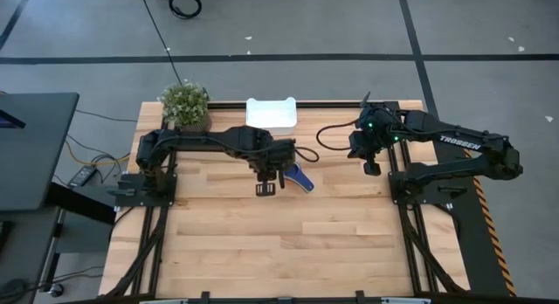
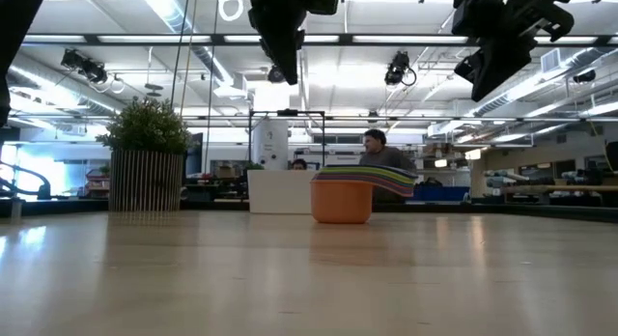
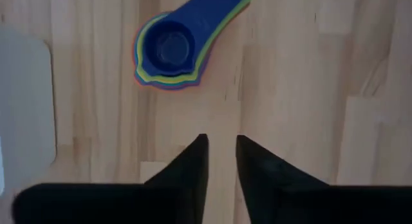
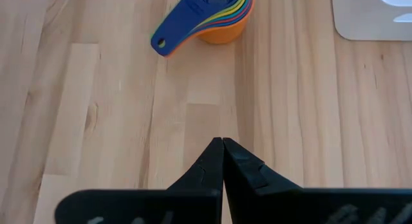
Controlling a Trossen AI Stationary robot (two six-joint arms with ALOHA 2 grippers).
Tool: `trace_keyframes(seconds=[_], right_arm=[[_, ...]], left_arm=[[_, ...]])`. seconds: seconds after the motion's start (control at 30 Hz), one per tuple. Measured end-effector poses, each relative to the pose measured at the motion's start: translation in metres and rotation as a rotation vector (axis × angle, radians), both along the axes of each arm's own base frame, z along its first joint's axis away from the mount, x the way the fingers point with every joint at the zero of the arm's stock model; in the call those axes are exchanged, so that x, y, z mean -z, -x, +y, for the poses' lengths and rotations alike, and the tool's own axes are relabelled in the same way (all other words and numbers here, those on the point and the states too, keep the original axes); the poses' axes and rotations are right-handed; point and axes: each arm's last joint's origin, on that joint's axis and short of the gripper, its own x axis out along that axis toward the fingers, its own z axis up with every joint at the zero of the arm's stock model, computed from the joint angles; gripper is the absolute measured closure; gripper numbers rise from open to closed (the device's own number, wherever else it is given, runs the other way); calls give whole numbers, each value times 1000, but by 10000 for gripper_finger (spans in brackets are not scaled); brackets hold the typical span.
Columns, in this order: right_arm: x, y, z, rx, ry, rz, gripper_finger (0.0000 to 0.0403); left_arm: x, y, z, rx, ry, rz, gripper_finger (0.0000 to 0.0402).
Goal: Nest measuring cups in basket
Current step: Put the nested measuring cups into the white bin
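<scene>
Left arm over measuring cups [image 1: 301,176]

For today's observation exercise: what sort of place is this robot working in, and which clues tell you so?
Probably a large open lab or workshop. Ceiling strip lights and pipes run overhead, workbenches stand behind the table, and a person sits there.

The surface [image 4: 116,121] is seen to be pale wooden boards joined in strips, with visible grain and a smooth finish that is shown faintly reflective in the low view. The measuring cups [image 4: 209,18] are made of smooth plastic with a slight sheen, stacked with a blue one on top and an orange one beneath, and the basket [image 1: 272,113] appears as smooth white plastic. The left end effector [image 3: 222,159] and the right end effector [image 4: 223,161] are finished in matt black.
</scene>
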Motion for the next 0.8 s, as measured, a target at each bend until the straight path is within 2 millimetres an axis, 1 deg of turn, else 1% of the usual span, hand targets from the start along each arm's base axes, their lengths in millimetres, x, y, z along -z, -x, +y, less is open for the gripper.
trace_keyframes(seconds=[0.17, 0.3, 0.5, 0.6, 0.8], right_arm=[[0, 1, -1, 30, 46, 17, 392], [-2, 3, -1, 37, 61, 8, 392], [-4, 6, 0, 45, 77, -2, 392], [-4, 6, -1, 57, 94, 5, 391], [-4, 6, -1, 57, 94, 4, 391]], left_arm=[[-2, -5, 4, -8, -2, -60, 270], [-5, -13, 7, -32, -37, -148, 249], [-9, -20, 8, -99, -9, -230, 244], [-9, -20, 7, -132, 8, -233, 244], [-9, -20, 7, -131, 6, -232, 244]])
